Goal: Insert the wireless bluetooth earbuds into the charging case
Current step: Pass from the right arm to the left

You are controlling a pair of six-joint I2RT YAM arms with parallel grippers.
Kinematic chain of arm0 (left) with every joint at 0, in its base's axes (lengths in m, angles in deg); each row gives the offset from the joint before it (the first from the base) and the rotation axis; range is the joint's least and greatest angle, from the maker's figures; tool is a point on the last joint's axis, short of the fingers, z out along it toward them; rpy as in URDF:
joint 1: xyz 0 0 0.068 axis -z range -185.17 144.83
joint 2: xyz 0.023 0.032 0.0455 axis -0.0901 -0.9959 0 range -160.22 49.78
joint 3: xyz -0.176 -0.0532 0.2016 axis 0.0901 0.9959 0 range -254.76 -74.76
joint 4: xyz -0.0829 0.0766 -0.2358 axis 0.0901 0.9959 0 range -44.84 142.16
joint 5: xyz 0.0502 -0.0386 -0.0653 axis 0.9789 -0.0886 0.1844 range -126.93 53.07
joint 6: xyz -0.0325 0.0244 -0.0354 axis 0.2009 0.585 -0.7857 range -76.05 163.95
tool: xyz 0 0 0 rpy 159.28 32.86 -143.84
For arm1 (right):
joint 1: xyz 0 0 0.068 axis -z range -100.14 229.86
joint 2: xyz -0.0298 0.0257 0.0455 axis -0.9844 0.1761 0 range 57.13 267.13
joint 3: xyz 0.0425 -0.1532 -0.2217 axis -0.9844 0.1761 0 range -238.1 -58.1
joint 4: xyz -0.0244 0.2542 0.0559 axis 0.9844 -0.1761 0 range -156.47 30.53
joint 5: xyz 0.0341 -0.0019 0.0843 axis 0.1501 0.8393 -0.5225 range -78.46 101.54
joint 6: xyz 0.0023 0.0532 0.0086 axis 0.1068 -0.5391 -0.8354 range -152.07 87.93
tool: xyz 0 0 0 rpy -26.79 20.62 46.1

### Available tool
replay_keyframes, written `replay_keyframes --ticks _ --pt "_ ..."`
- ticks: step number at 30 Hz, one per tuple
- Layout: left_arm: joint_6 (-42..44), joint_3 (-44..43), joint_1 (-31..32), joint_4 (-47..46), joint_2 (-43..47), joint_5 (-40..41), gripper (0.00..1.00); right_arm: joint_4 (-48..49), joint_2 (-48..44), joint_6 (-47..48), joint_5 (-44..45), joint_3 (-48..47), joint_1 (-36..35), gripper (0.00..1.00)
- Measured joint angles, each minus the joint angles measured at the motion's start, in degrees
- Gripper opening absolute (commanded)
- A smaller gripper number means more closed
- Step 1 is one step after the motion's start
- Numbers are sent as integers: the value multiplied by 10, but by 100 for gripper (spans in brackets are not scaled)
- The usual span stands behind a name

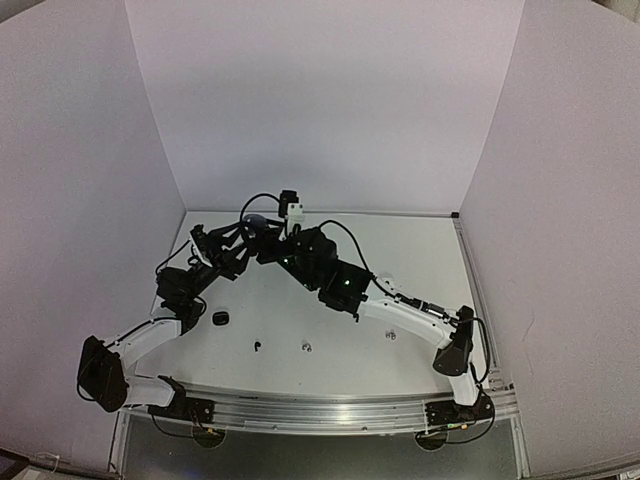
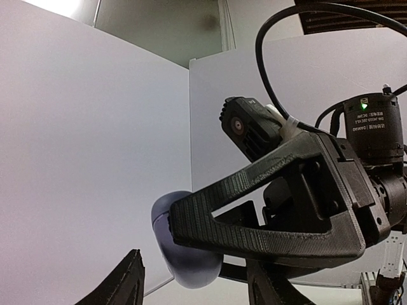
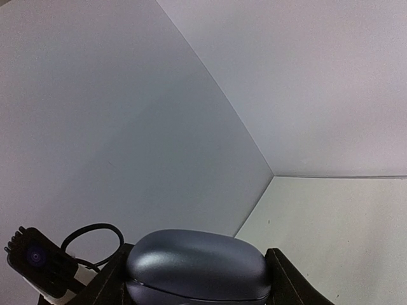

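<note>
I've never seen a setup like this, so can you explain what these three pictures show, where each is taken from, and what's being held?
These are two robot arms bolted at the near edge of a white table with white walls around it. The overhead picture looks down from above and behind them. The other two come from cameras on each wrist.

The right gripper holds a grey case, pebble-shaped, between its fingers, raised over the far side of the table. The left gripper sits right beside it; its camera sees the case and the right arm up close. Its jaws are apart; I cannot tell whether it touches the case.

On the table near the arms lie small things: a black one, another black one, and two pale ones. They are too small to name surely, probably earbuds.
</note>
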Motion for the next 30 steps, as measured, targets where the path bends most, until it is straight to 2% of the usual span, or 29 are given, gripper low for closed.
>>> replay_keyframes --ticks 6,14,18,22,25,30 --pt "4 0 0 1 0 2 45 10 8 -15 -7 0 0 30" --pt "7 0 -2 7 -1 23 20 29 20 -26 -9 -3 0 30" --pt "3 0 -2 7 -1 28 4 33 22 -25 -9 -4 1 30" --pt "1 0 -1 10 -1 30 0 34 22 -23 -8 -4 1 32" --pt "-5 0 -1 12 -1 31 0 34 23 -14 -6 -4 1 41" --pt "-16 0 -1 15 0 32 0 33 23 3 -7 -4 2 68"
